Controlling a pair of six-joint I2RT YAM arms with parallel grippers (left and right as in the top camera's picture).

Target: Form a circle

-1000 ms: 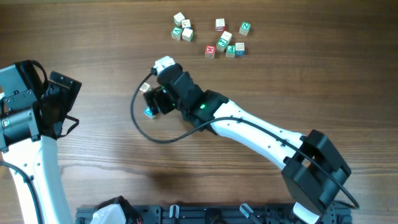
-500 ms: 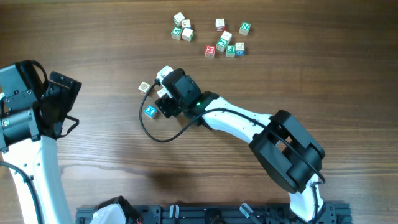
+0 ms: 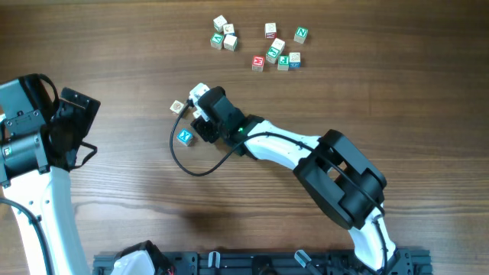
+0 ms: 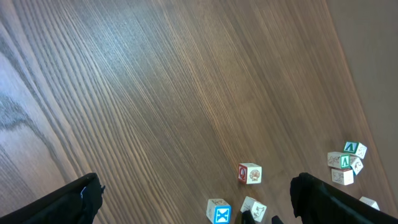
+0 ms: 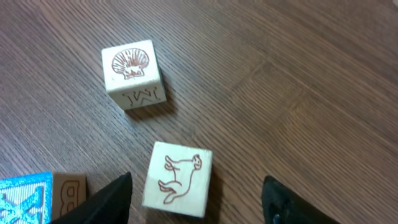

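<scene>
Three letter cubes lie close together left of the table's middle. The blue-faced cube [image 3: 184, 137] [image 5: 25, 198] is nearest the front. A pale cube with a shell picture [image 3: 177, 108] [image 5: 132, 73] lies behind it. A pale cube with an animal drawing [image 5: 178, 178] sits between the fingers of my right gripper [image 3: 201, 121] [image 5: 197, 182]. The jaws are open, with a clear gap on the cube's right side. My left gripper [image 3: 76, 128] [image 4: 199, 202] hangs open and empty at the left edge, far from the cubes.
Several more letter cubes lie in two loose clusters at the back of the table [image 3: 224, 34] [image 3: 276, 47]. The right arm's black cable [image 3: 179, 164] loops over the table in front of the blue cube.
My right gripper has come down close to the table, over the animal cube, and its jaws have narrowed. The arm's elbow folded closer. The left arm has stayed still.
</scene>
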